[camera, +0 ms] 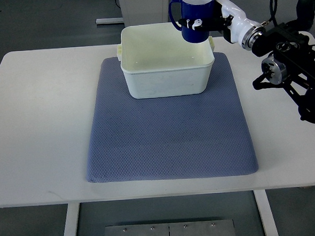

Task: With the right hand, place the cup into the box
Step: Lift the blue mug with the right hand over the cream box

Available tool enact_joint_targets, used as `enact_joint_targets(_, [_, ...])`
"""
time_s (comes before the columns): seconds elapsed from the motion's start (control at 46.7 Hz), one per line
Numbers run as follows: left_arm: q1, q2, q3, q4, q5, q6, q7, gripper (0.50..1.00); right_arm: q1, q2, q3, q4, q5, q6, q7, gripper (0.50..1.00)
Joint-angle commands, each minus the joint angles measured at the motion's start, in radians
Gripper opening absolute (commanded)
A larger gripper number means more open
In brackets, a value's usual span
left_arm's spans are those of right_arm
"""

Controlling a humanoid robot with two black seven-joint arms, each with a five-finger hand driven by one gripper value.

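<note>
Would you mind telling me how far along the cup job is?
Done: the right hand has grasped the blue cup and lifted it. In hand: it holds the cup upright over the far right corner of the box. Left: lowering it in and letting go.

Mat (169, 133) lies centred on the table (35, 131), reaching close to its near edge. Box (168, 66) sits on the mat's far edge. Right hand (207, 19) holds the cup (197, 16) upright above the box's far right corner.
</note>
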Motion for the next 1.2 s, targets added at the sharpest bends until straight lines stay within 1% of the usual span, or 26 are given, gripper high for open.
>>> enact_joint_targets(0.0, [0.000, 0.000, 0.000, 0.000, 0.001, 0.000, 0.000, 1.000, 0.032, 0.000, -0.080, -0.008, 0.117, -0.042, 0.031, 0.500])
enact_joint_targets(0.086, [0.000, 0.000, 0.000, 0.000, 0.000, 0.000, 0.000, 1.000, 0.050, 0.008, -0.133, -0.009, 0.175, -0.084, 0.043, 0.500])
enact_joint_targets(0.171, [0.000, 0.000, 0.000, 0.000, 0.000, 0.000, 0.000, 1.000, 0.050, 0.034, -0.138, -0.017, 0.183, -0.110, 0.045, 0.500])
enact_joint_targets(0.364, [0.000, 0.000, 0.000, 0.000, 0.000, 0.000, 0.000, 1.000, 0.047, 0.103, -0.143, -0.089, 0.183, -0.133, 0.045, 0.500])
enact_joint_targets(0.556, [0.000, 0.000, 0.000, 0.000, 0.001, 0.000, 0.000, 1.000, 0.044, 0.148, -0.143, -0.124, 0.183, -0.167, 0.045, 0.500])
enact_joint_targets(0.706, [0.000, 0.000, 0.000, 0.000, 0.000, 0.000, 0.000, 1.000, 0.043, 0.180, -0.141, -0.167, 0.185, -0.174, 0.047, 0.500])
enact_joint_targets(1.027, [0.000, 0.000, 0.000, 0.000, 0.000, -0.001, 0.000, 1.000, 0.038, 0.195, -0.141, -0.167, 0.185, -0.185, 0.047, 0.500])
enact_joint_targets(1.049, [0.000, 0.000, 0.000, 0.000, 0.000, 0.000, 0.000, 1.000, 0.038, 0.195, -0.141, -0.167, 0.185, -0.185, 0.047, 0.510])
enact_joint_targets(1.07, [0.000, 0.000, 0.000, 0.000, 0.000, 0.000, 0.000, 1.000, 0.038, 0.195, -0.141, -0.167, 0.185, -0.185, 0.047, 0.535])
enact_joint_targets(1.091, [0.000, 0.000, 0.000, 0.000, 0.000, -0.001, 0.000, 1.000, 0.038, 0.195, -0.141, -0.166, 0.185, -0.185, 0.047, 0.572])
enact_joint_targets(1.113, [0.000, 0.000, 0.000, 0.000, 0.000, 0.000, 0.000, 1.000, 0.038, 0.195, -0.141, -0.166, 0.185, -0.185, 0.047, 0.622])
enact_joint_targets(1.155, [0.000, 0.000, 0.000, 0.000, 0.001, 0.000, 0.000, 1.000, 0.037, 0.195, -0.141, -0.166, 0.185, -0.185, 0.045, 0.787])
enact_joint_targets(1.177, [0.000, 0.000, 0.000, 0.000, 0.001, 0.000, 0.000, 1.000, 0.037, 0.195, -0.141, -0.164, 0.185, -0.185, 0.045, 0.850])
